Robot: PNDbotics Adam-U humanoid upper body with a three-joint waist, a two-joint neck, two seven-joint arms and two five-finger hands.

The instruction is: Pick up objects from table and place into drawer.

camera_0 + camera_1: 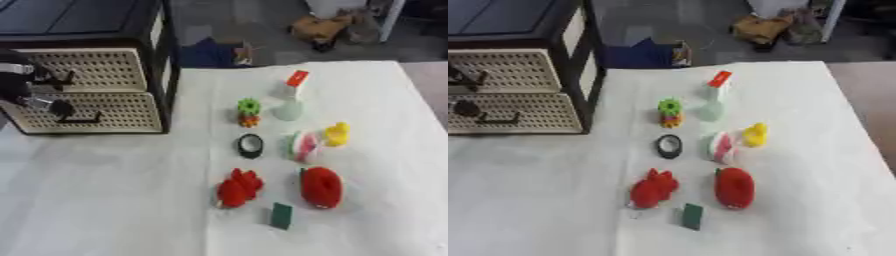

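— Drawers first: what stands at the left?

— Drawer cabinet [87, 90] with a black frame and two cream perforated fronts, one above the other. Both fronts look closed, so I cannot see what is inside. The left hand [26, 87] is at the cabinet's left edge, black and silver, in front of the drawers near the black handle [80, 119] of the lower one. If its fingers are curled or straight, I cannot tell. The right hand shows in no view.

— And the objects?

— All lie on the white table [105, 200], right of the cabinet, in two rows. Nearer the cabinet: a green and orange toy [249, 112], a black ring [250, 145], a red toy [238, 187], a dark green block [281, 215]. More right: a white box with a red top [293, 90], a pink and white object [304, 146], a yellow duck [337, 134], a red round object [321, 187].

— Free room?

— Wide bare cloth is in front of the cabinet and at the right edge.
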